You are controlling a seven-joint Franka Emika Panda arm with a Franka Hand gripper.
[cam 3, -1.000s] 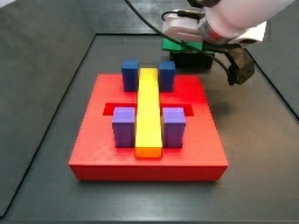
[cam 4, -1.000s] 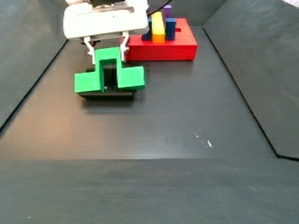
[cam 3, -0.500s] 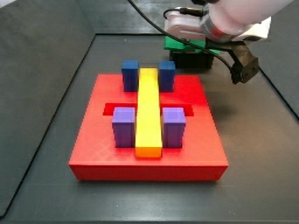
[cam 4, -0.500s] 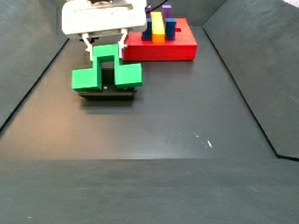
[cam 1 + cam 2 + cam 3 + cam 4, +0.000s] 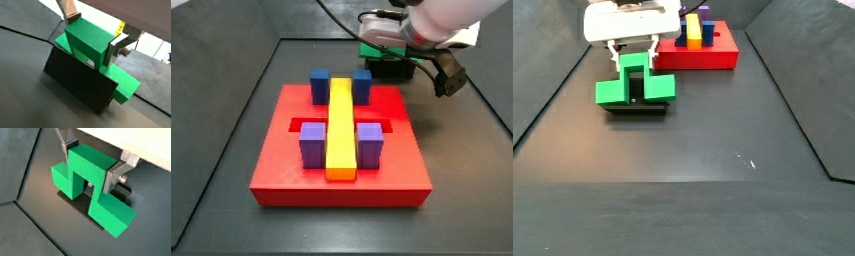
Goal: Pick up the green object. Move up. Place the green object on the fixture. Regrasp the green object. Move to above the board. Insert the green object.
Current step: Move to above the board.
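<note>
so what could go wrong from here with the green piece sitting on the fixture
The gripper straddles the green object's raised centre on the fixture. If the fingers have closed off-centre, the piece may tilt or slide off. Its side lobes overhang the fixture in a side view, so a skewed lift could tip it.

Green object [image 5: 636, 86] sits on fixture [image 5: 636, 107], gripper [image 5: 635, 55] straddling it.
</note>
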